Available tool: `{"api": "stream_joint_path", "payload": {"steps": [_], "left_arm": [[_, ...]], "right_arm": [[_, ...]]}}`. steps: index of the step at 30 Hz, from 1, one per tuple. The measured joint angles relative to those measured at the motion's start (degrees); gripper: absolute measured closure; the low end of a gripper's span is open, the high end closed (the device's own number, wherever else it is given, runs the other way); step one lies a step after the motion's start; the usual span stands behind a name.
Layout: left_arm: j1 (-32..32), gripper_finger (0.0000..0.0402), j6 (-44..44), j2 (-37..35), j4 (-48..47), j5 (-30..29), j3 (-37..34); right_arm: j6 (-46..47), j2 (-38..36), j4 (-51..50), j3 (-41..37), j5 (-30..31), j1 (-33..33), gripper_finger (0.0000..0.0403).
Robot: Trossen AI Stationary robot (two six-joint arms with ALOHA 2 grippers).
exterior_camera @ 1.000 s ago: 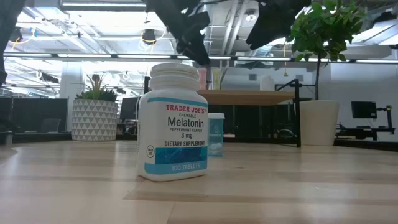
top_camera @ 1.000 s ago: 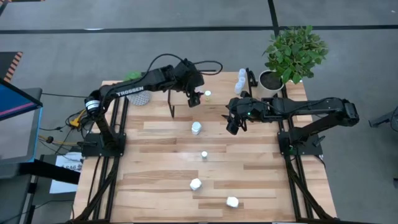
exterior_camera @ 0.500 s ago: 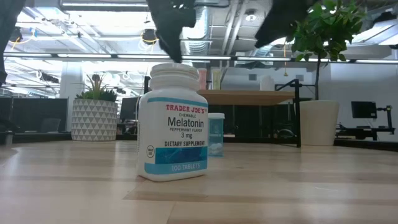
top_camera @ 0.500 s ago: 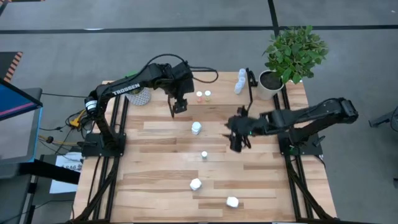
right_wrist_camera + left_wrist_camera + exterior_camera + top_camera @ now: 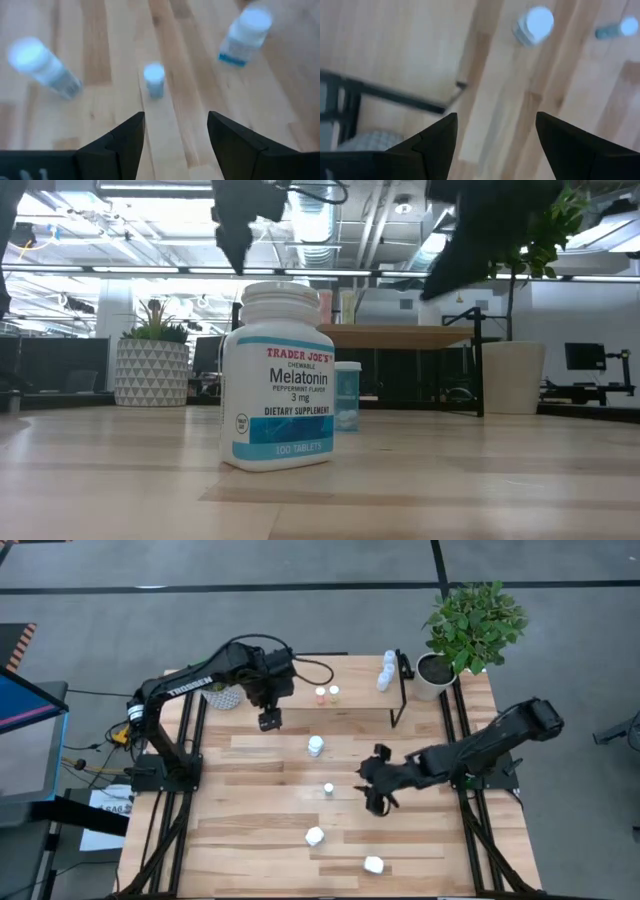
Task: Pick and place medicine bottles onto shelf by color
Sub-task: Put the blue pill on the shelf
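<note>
Fingers apart, empty, on right gripper (image 5: pixel 377 802) near table centre, facing small pale-blue plastic bottle (image 5: pixel 328 789). We judge it light, stiff, slick; we'd pinch mid-body. Left gripper (image 5: pixel 268 722), also spread, by low light-wood shelf (image 5: pixel 350 690).

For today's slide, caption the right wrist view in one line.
Open right tool above the tabletop, facing a small pale-blue bottle.

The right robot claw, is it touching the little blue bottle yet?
Apart. In the right wrist view, the small blue bottle stands ahead of the open jaws with bare wood between. The high view shows the right gripper beside it, not on it.
</note>
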Motion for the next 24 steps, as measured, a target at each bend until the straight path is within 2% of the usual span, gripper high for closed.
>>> {"api": "stream_joint_path", "payload": {"steps": [5,14,19,24], "left_arm": [[-2.6,0.0145,-2.6,-2.4,-5.0,-0.1,0.0],[-7.4,0.0145,-5.1,-9.9,-5.2,-0.4,-0.4],[-9.4,0.0145,-7.4,-15.6,-4.0,-0.9,-3.5],[-11.5,0.0145,-11.2,-22.1,-3.1,-5.0,-9.2]], "right_arm": [[-4.5,8.1,5.8,-0.1,-0.1,-0.4,0.0164],[-3.8,17.0,14.1,-0.1,-0.3,-1.3,0.0164],[-3.8,19.9,18.0,0.0,-0.4,-1.3,0.0164],[-4.7,21.0,18.0,1.5,-0.4,-2.0,0.0164]]}}
